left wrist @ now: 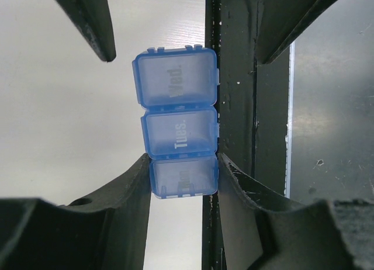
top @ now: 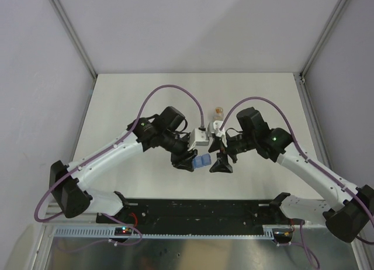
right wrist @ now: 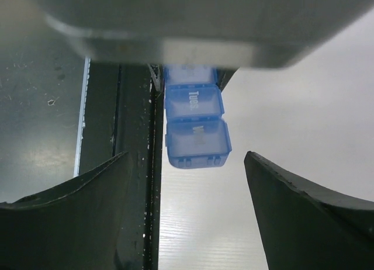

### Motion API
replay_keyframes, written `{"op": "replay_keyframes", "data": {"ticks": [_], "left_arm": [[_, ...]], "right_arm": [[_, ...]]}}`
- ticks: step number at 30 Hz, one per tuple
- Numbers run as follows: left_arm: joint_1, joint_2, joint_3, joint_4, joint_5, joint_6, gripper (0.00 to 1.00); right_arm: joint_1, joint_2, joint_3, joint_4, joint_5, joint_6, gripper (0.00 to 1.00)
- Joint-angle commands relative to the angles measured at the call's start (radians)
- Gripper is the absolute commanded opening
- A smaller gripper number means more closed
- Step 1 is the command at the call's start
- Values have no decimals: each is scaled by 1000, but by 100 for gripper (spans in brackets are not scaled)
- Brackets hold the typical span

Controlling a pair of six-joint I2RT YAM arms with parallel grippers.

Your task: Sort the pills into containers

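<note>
Bench (top: 146,94) is plain white, grey walls (top: 204,30) around, little vial (top: 219,113) just past both tools. Left tool (left wrist: 184,170) clamps the pill box (left wrist: 178,130), right tool (right wrist: 187,165) spread apart.

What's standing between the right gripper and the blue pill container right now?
Nothing visible. The right gripper is open, its fingers flanking the Wed end of the container with bare gaps on both sides. The left gripper clamps the opposite end, clear of that approach.
</note>
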Motion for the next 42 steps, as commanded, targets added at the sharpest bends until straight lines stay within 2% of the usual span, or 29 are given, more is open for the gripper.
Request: {"op": "replay_keyframes", "data": {"ticks": [1, 6, 12, 19, 25, 37, 42], "left_arm": [[-16, -31, 44, 1, 29, -22, 0], [-20, -27, 47, 0, 29, -24, 0], [-22, -30, 49, 0, 33, -22, 0], [-22, -33, 45, 0, 20, -18, 0], [-21, -37, 35, 4, -52, -12, 0], [-25, -42, 43, 32, -217, -61, 0], [-27, -43, 42, 37, -242, -69, 0]], "right_arm": [[13, 22, 63, 39, -11, -10, 82], [16, 47, 80, 50, -15, -6, 75], [19, 72, 85, 44, -27, -11, 61], [15, 86, 87, 52, -51, 6, 35], [-22, 110, 102, 60, -116, 67, 20], [-88, 165, 116, 88, -177, 208, 14], [-120, 179, 117, 111, -185, 263, 24]]}}
